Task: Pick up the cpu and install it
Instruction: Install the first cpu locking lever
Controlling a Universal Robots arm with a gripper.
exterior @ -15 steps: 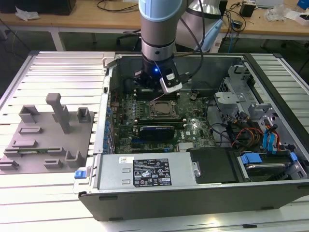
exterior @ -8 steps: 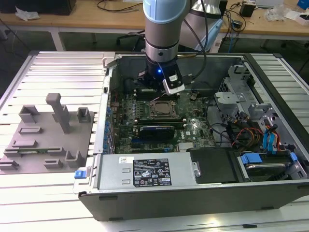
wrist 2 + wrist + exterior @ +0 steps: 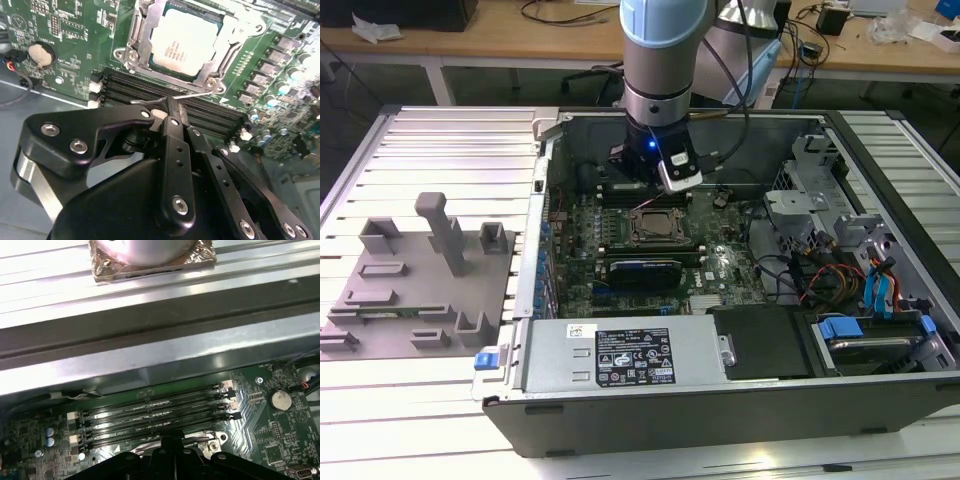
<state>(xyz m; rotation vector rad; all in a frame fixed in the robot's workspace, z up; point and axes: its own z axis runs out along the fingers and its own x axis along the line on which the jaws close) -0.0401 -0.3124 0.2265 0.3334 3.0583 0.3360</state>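
The cpu (image 3: 187,42), a pale silvery square chip, lies flat in the motherboard socket with the metal socket frame (image 3: 137,47) around it. In the exterior view the socket (image 3: 653,226) sits mid-board inside the open computer case. My gripper (image 3: 172,102) hangs just beside the socket, over the black memory slots (image 3: 145,90), with its black fingers (image 3: 175,150) drawn together and nothing between them. A thin wire socket lever (image 3: 202,93) runs right past the fingertips. Seen from outside, the gripper (image 3: 650,185) is low over the board behind the socket. Its tip (image 3: 172,442) also shows in the first wrist view.
A grey fixture plate (image 3: 420,270) with upright blocks lies at the exterior view's left of the case. The power supply (image 3: 620,355) fills the case front; drive bays and cables (image 3: 860,290) crowd its right. A coin battery (image 3: 40,52) sits on the board. The case wall (image 3: 160,347) is close behind the memory slots (image 3: 155,412).
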